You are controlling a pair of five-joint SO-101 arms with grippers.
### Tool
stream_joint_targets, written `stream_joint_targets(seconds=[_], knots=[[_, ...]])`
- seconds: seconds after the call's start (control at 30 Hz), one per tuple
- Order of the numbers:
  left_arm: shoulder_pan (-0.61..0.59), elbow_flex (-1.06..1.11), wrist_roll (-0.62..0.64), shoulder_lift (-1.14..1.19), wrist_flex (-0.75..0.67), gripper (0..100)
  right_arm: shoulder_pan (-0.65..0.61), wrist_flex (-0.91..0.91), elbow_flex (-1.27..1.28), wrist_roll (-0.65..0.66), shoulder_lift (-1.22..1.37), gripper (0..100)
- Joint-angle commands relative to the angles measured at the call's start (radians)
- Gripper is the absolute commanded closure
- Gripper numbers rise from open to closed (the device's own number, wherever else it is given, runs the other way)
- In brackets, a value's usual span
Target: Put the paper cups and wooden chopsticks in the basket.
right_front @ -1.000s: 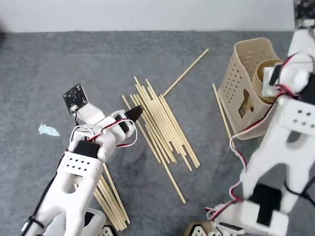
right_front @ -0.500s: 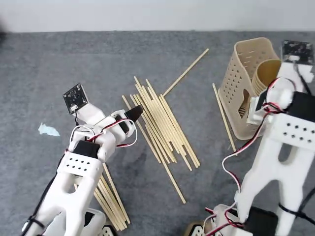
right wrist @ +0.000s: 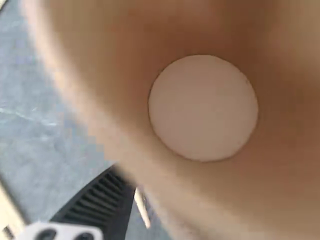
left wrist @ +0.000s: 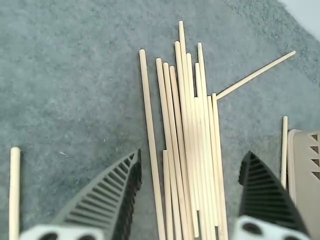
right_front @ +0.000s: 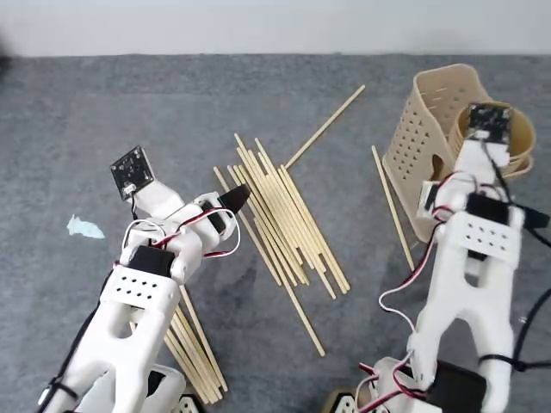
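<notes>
**A:** What could go wrong from here?

**B:** Starting at 9 o'clock: the left tool (left wrist: 192, 156) hangs wide open, gripping nothing, over the main pile (right_front: 284, 215) of wooden chopsticks at the centre of the desk (right_front: 129, 112). The sticks lie packed and overlapping. If the tool closes there, I'd expect it to pinch several at once, and they could fan out or slip free.

**A:** And over at 2 o'clock?

**B:** The basket (right_front: 413, 138) sits there with the paper cups (right_front: 521, 146) nested inside. The right tool (right wrist: 100, 200) is right at the cups, and its camera looks straight into one. The tool is open, not clamped. A nudge on the rim might tip the basket. The cups also take up room, so long sticks may jam.

**A:** Counts?

**B:** There is one paper scrap (right_front: 84, 227) at 9 o'clock. A second bundle (right_front: 194, 340) of several sticks lies at 7 o'clock beside the left arm. The pile holds roughly a dozen, too overlapped for an exact count. One stray stick (right_front: 331, 120) lies at 1 o'clock of the pile, and one single stick (right_front: 392, 206) is just beside the basket. There is one basket. The cups show at least two rims, and I can't make out the total.
</notes>
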Motion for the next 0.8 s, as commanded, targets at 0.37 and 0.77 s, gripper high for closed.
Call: stream_joint_targets(seconds=[0.37,0.77], knots=[[-0.006,-0.007,-0.008,-0.028,-0.020,70,-0.053,-0.203,0.058,-0.012,0.176,37.3],[-0.006,-0.007,-0.009,-0.028,-0.020,70,-0.133,-0.180,0.058,-0.011,0.174,37.3]])
